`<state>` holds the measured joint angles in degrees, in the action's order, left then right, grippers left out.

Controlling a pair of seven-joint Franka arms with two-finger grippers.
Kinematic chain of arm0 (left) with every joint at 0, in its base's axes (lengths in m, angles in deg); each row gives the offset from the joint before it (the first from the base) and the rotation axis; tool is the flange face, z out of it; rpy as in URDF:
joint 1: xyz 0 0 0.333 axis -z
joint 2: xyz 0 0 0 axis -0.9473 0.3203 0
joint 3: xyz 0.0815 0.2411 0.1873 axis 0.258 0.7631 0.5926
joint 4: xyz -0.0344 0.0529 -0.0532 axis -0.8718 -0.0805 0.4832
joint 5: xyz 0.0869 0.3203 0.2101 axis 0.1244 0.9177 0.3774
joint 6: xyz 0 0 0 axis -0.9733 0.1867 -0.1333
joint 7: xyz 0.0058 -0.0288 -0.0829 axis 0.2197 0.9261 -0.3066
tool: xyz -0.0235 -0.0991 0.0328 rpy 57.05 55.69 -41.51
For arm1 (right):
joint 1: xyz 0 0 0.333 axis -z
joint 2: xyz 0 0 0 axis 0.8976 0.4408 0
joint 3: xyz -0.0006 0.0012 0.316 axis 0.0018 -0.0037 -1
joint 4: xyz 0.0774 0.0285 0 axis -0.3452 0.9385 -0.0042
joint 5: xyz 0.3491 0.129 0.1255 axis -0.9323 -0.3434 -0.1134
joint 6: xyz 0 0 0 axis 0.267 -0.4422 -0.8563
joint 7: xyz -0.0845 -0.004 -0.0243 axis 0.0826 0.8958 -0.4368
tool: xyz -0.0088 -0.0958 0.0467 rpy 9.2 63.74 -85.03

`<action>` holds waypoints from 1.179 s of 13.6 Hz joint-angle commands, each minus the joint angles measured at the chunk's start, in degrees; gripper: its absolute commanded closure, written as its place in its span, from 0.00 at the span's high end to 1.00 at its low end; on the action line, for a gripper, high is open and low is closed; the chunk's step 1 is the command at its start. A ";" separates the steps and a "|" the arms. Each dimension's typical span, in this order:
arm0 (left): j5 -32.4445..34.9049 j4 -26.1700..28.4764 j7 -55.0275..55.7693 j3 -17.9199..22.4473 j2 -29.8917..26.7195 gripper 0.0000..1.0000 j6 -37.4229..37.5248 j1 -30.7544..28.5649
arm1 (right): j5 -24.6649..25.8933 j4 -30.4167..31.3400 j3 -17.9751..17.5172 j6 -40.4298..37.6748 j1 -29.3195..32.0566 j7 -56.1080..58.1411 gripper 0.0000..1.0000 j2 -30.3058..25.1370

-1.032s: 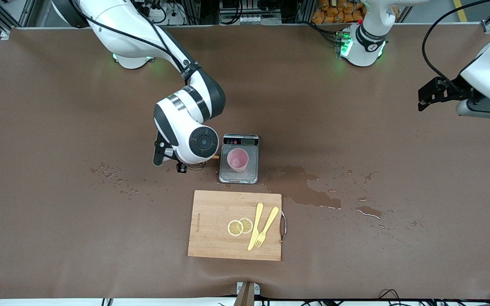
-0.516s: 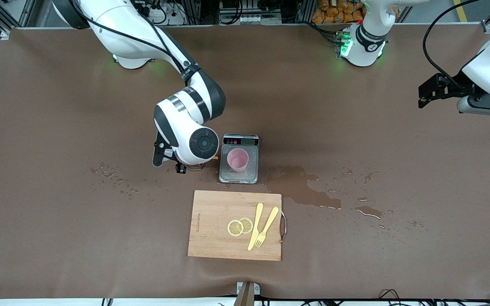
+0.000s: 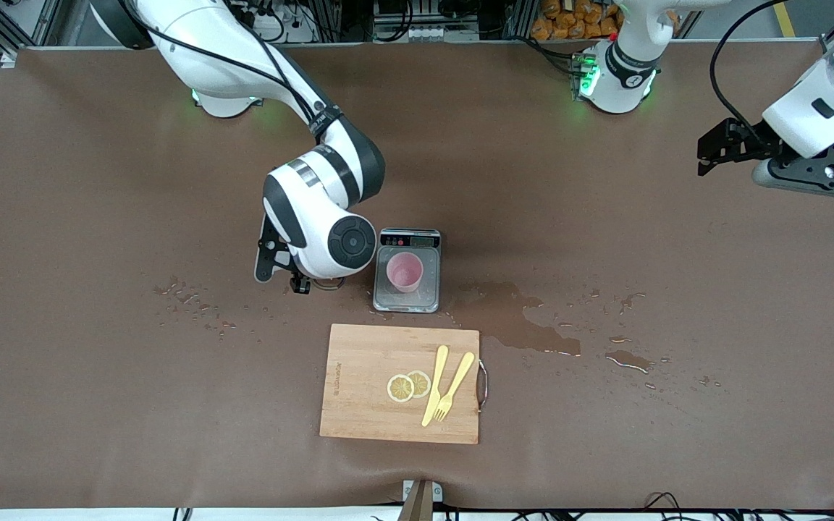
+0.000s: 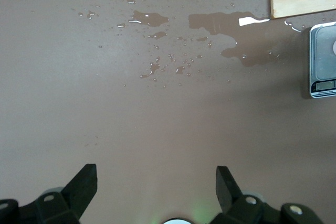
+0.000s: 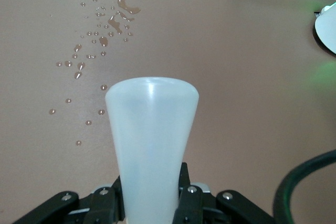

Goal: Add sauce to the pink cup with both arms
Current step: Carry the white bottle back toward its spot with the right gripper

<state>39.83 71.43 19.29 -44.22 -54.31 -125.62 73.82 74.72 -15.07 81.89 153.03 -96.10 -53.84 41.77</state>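
Observation:
The pink cup (image 3: pixel 405 272) stands upright on a small grey scale (image 3: pixel 408 298) in the middle of the table. My right gripper (image 5: pixel 151 195) is shut on the translucent sauce bottle (image 5: pixel 151 129), low over the table beside the scale, toward the right arm's end. In the front view the right wrist (image 3: pixel 319 235) hides the bottle and its orange cap. My left gripper (image 3: pixel 710 148) is open and empty, up in the air over the left arm's end of the table; its fingers (image 4: pixel 84 182) stand wide apart. The scale also shows in the left wrist view (image 4: pixel 321 69).
A wooden cutting board (image 3: pixel 359 362) lies nearer the front camera than the scale, with two lemon slices (image 3: pixel 408 386), a yellow fork (image 3: pixel 453 387) and a yellow knife (image 3: pixel 434 386). A puddle (image 3: pixel 525 325) spreads beside the scale toward the left arm's end; droplets (image 3: pixel 192 304) lie toward the right arm's end.
My right gripper has shifted a little away from the scale with the bottle, and the orange nozzle no longer shows. My left gripper has moved toward its base and slightly toward the table's middle.

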 commanded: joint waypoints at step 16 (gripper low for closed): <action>-0.64 -1.57 -1.14 -0.19 -0.66 1.00 2.34 0.14 | -29.52 13.91 -0.23 14.69 21.69 28.78 0.00 -18.50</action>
<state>39.80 70.34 19.29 -44.43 -54.38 -124.50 74.00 50.10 -4.07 82.49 166.78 -78.71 -30.57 25.83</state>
